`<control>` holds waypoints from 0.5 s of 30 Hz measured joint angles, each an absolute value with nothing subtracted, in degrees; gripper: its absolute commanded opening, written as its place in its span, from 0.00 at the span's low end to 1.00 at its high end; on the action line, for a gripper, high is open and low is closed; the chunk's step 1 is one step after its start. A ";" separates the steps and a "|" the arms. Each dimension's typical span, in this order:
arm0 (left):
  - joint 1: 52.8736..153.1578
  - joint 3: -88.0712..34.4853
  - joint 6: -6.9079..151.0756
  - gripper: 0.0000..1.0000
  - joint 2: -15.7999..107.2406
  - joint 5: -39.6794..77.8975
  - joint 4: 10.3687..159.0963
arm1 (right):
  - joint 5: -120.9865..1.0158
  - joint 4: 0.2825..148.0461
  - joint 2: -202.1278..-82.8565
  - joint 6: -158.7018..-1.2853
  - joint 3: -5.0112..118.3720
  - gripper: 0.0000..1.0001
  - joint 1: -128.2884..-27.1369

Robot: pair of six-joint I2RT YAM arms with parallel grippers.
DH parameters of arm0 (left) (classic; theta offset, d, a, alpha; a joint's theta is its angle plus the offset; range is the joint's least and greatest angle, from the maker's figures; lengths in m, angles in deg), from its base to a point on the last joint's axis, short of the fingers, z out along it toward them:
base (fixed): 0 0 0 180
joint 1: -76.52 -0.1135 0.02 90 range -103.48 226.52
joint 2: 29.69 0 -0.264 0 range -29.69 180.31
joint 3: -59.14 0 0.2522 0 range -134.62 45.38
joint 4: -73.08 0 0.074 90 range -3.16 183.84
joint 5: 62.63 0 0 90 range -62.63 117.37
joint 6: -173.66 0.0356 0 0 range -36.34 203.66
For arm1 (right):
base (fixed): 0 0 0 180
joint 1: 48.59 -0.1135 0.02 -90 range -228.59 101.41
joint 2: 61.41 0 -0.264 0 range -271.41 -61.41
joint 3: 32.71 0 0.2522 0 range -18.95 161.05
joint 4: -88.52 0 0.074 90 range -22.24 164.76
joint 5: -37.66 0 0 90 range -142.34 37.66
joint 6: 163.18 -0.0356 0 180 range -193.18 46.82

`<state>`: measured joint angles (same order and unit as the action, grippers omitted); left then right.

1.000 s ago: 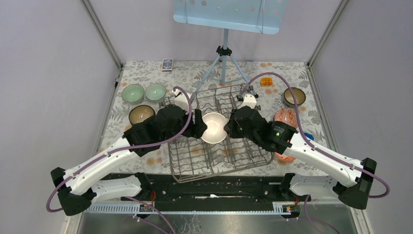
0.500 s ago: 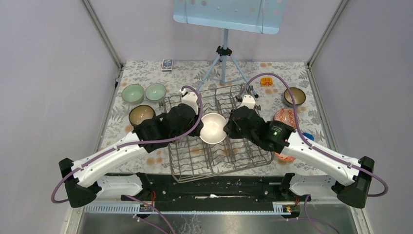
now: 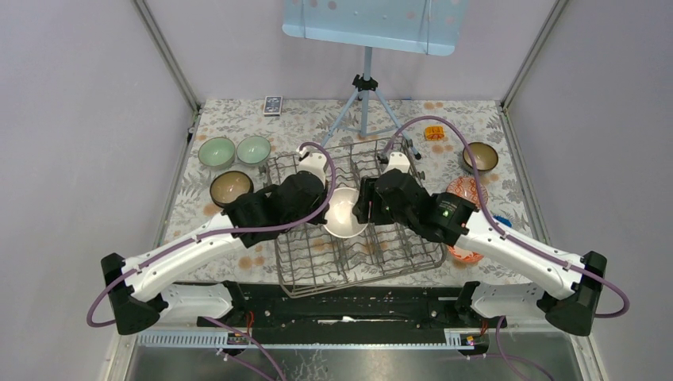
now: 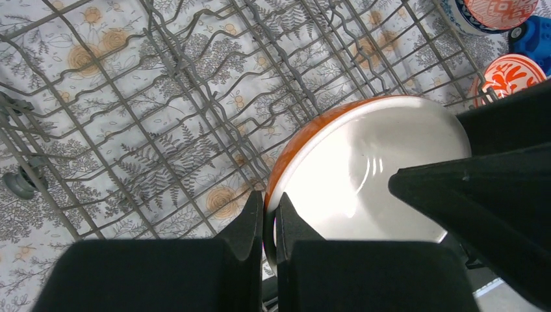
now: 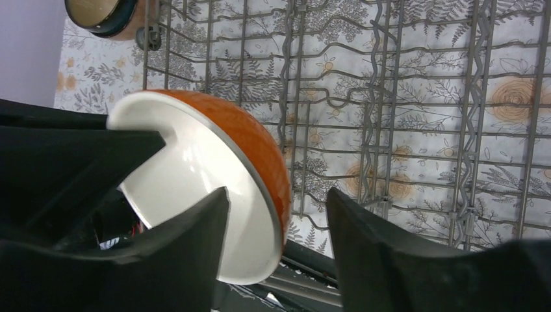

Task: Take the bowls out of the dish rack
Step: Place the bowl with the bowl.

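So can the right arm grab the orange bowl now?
Probably yes. The right gripper is open with a finger on each side of the rim of the orange bowl, and nothing else sits between them. The left gripper pinches the opposite rim.

The orange bowl (image 4: pixel 364 162) is glossy ceramic; the dish rack (image 3: pixel 357 262) matt metal wire.

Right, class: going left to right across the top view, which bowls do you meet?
Green bowl → brown bowl → second green bowl → orange bowl → two red bowls → second brown bowl
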<state>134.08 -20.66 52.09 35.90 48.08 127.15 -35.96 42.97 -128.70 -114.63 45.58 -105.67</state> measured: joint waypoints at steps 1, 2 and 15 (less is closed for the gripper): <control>134.19 -20.66 52.00 0.00 35.90 47.88 127.11 | -36.01 42.58 -129.00 -114.04 46.23 0.72 -105.62; 134.21 -20.66 51.81 0.00 35.90 47.64 127.04 | -36.09 42.12 -129.27 -113.49 47.04 0.74 -105.62; 134.16 -20.60 47.46 0.00 35.90 43.25 126.17 | -36.09 39.36 -123.67 -104.42 49.51 0.76 -105.62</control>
<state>134.16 -20.60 47.46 35.90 43.25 126.17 -36.09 39.36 -123.67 -104.42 49.51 -105.62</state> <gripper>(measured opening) 0.043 0.801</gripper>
